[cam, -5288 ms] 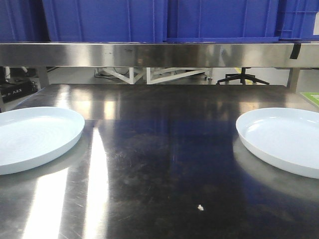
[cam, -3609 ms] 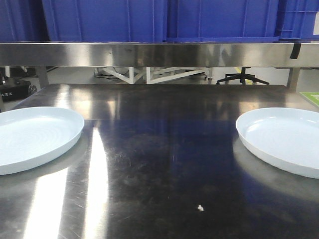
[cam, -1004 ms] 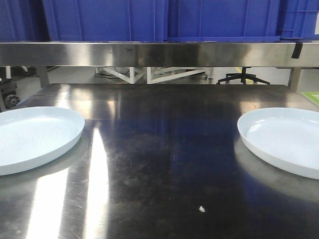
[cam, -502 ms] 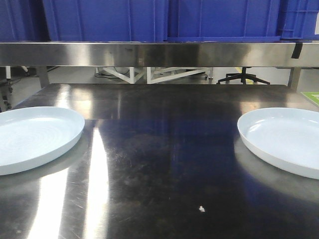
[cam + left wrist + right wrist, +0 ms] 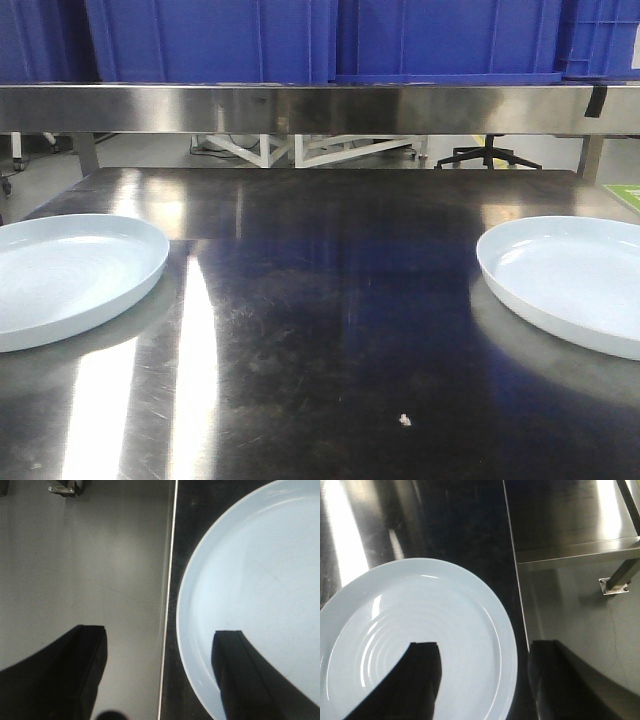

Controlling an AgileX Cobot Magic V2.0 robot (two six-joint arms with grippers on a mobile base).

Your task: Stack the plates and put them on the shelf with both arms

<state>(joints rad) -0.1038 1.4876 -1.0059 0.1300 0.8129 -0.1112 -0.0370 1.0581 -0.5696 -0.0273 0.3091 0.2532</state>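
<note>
Left pincer (image 5: 159, 630), jaws spread wide and holding nothing, straddles the outer rim of the left plate (image 5: 260, 570): one finger is over the plate, the other beyond the edge of the table (image 5: 187, 520). Right pincer (image 5: 485, 644), likewise spread and empty, straddles the rim of the right plate (image 5: 445, 615) in the same way. Both plates lie flat, well apart. Farther off, the shelf (image 5: 320, 108) rail has blue crates (image 5: 210, 40) above it.

On table (image 5: 330, 300): left plate (image 5: 70, 275), right plate (image 5: 570, 285)

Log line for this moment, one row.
phase: pre-grasp | left gripper: open over left plate rim | right gripper: open over right plate rim | stacking: not begun
</note>
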